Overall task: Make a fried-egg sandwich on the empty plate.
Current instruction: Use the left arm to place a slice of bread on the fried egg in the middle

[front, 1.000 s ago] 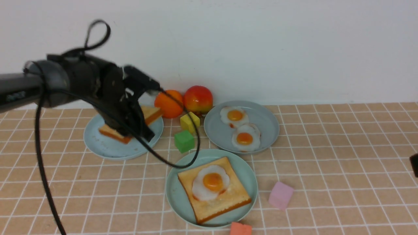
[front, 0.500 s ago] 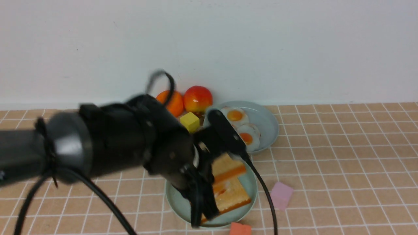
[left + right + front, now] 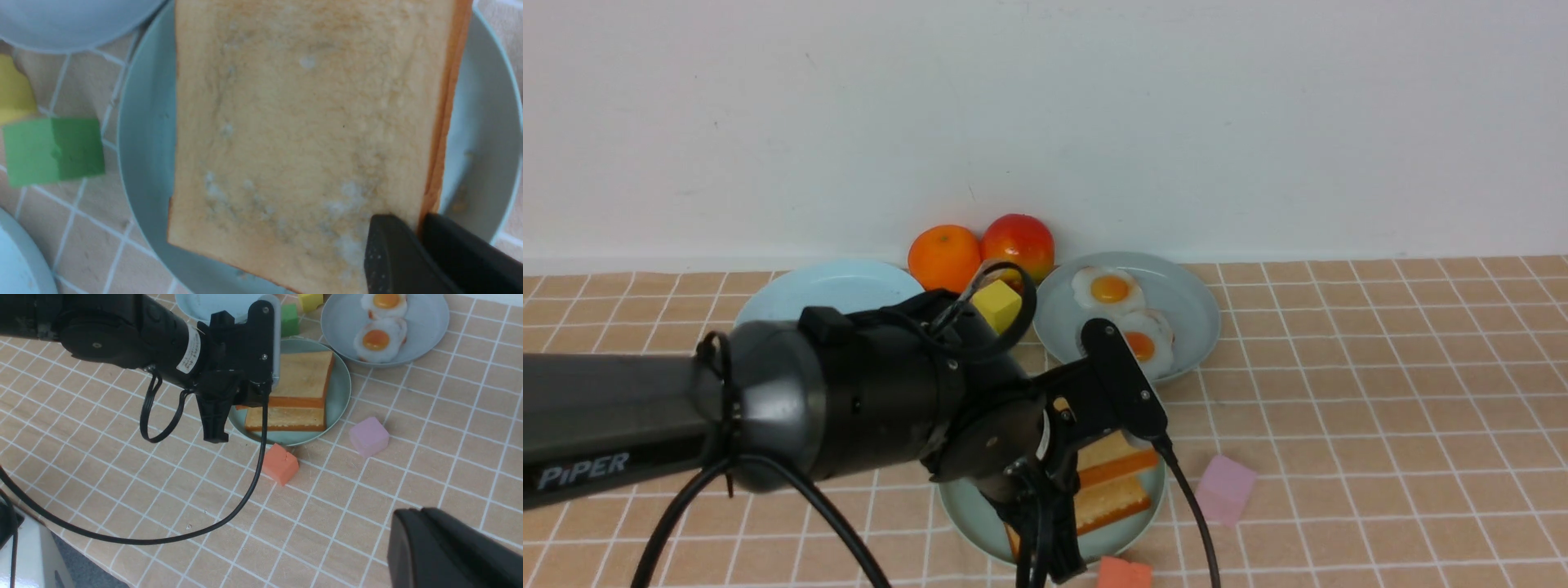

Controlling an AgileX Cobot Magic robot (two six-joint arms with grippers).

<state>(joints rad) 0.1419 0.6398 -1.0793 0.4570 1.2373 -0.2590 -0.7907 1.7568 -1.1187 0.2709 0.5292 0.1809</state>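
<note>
Lying a touch too far back over the lower toast slice [image 3: 286, 418], the top toast slice [image 3: 302, 375] is keeping its edges parallel to the one beneath, but a near strip of the lower face is showing uncovered. Both are sitting inside the mint-green plate [image 3: 344, 390], close to the robot's side of the table. No fried egg is showing between them; if one is in there, the top slice is covering it. Whether that slice is already resting, I cannot tell.

The left gripper [image 3: 421, 220] is clamping it at the crust edge close to a corner, on the robot's left side of the plate, with one finger over the face and one outside the crust. So I'm reckoning the coming move is calling for a small draw toward the robot, then a let-go. The left arm is right on it. The right gripper [image 3: 421, 516] is hanging well apart on the right, jaws looking pressed together on nothing.

Room is looking tight. The orange block [image 3: 280, 463] is sitting just beside the near rim, the green block [image 3: 53, 151] just beside the far-left rim, the pink block [image 3: 1225, 487] near on the right, and the grey-blue plate [image 3: 1192, 286] just behind.
</note>
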